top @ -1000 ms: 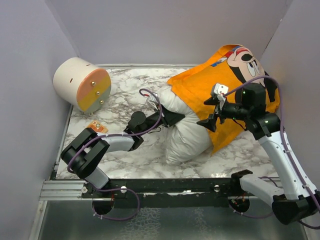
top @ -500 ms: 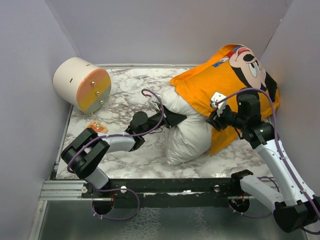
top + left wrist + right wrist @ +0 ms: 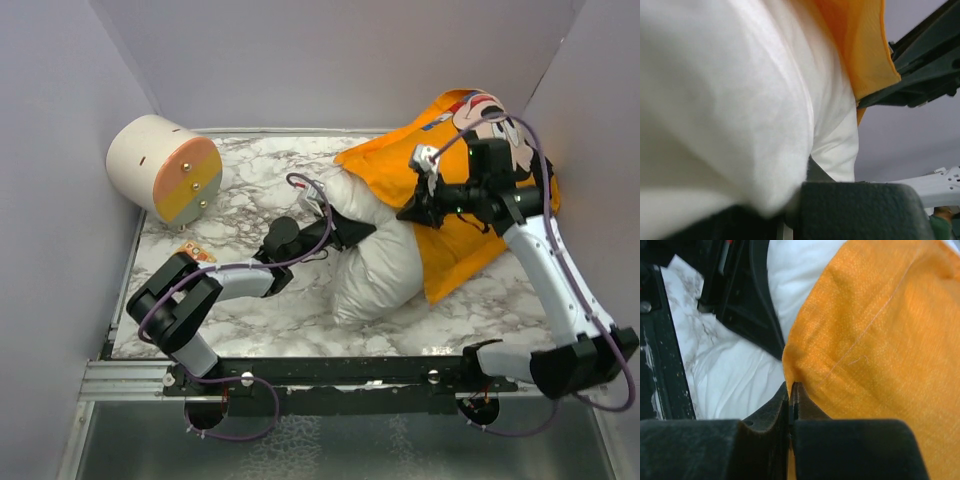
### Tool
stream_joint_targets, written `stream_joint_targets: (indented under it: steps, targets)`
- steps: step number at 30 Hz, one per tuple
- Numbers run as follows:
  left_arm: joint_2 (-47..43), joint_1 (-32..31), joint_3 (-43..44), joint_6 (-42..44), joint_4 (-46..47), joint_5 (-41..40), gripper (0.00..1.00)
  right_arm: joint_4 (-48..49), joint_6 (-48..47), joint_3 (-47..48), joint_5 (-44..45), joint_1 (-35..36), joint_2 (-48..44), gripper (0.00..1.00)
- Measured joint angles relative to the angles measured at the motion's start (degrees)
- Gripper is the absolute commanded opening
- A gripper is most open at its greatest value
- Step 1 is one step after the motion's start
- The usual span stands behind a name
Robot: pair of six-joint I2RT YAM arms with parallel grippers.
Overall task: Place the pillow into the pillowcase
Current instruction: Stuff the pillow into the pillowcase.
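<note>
At the near edge of the desk (image 3: 250,310) you see both arm bases on their rail; a small orange tag (image 3: 197,252) lies on the marble just beyond the left base. Your left claw (image 3: 355,232) reaches rightward, high over the desk, and is pressed together on the left side of the pillow (image 3: 375,270); its wrist view shows white fabric bulging over one dark finger pad (image 3: 855,210). The pillow sits mid-desk, its near end bare and plump on the marble, its far end tucked under the open edge of the pillowcase (image 3: 455,240). Your right claw (image 3: 410,212) comes in from the right, above the pillow, and pinches the pillowcase at that open edge; in its wrist view the fingers (image 3: 765,440) meet with the orange hem entering the seam between them. Beyond it the pillowcase rises toward the far right corner, its Mickey Mouse face uppermost, leaning against the right wall. At the far left a cream-and-orange cylinder (image 3: 165,168) lies on its side, well apart from the pillow.
</note>
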Motion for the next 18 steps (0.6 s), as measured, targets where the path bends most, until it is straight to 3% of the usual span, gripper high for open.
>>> stream_joint_targets:
  steps: [5,7,10,13,16,18]
  targets:
    - [1.05,0.85,3.34,2.40,-1.92,-0.44,0.00,-3.06,1.95,19.15,-4.20,2.47,16.41,0.00]
    - [1.07,1.33,4.28,3.58,-3.19,-1.14,0.00,-3.21,3.28,28.87,-4.68,6.34,23.78,0.00]
    - [0.92,2.10,4.42,4.74,-5.07,-1.66,0.00,-2.86,4.42,35.87,-5.46,12.39,29.51,0.00]
    - [-0.44,3.06,2.73,4.76,-6.05,-1.01,0.00,-1.09,4.94,33.88,-6.51,15.58,29.81,0.00]
    - [-2.78,5.09,-0.85,4.15,-5.84,-0.31,0.00,3.32,5.31,24.98,-6.49,15.91,26.25,0.02]
    - [-3.28,6.73,-2.75,3.34,-4.79,0.24,0.00,6.03,5.25,18.60,-5.79,15.15,23.12,0.18]
